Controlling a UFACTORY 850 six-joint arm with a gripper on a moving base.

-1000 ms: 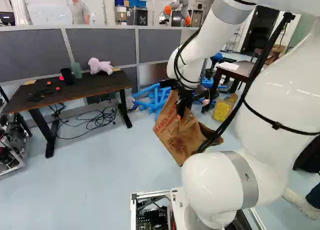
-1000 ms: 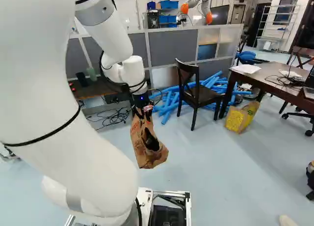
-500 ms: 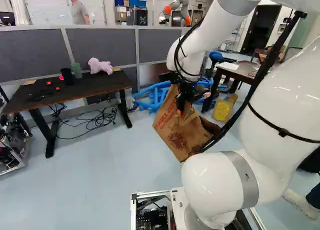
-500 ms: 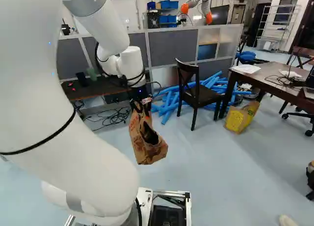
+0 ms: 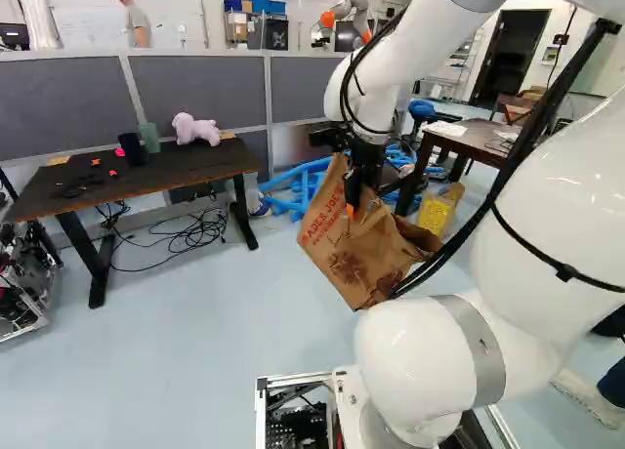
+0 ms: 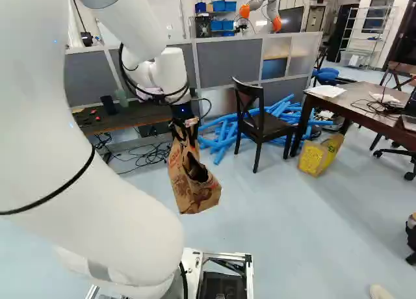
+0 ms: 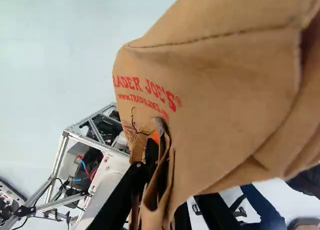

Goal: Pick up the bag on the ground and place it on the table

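Bag (image 5: 342,259) — mouth agape, contents hidden — hangs clamped in the gripper (image 5: 353,205).

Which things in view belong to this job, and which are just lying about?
Job:
- brown paper bag, hanging from the pincer
- black desk or brown table; which is the target is unclear

Lying about:
- yellow bag
- blue tubes
- chair
- pink plush

The brown paper bag (image 7: 215,100) bears "RADER JOE'S®" in red, its first letter unclear, and a smaller line starting "WWW.TRAD", the rest blurred.
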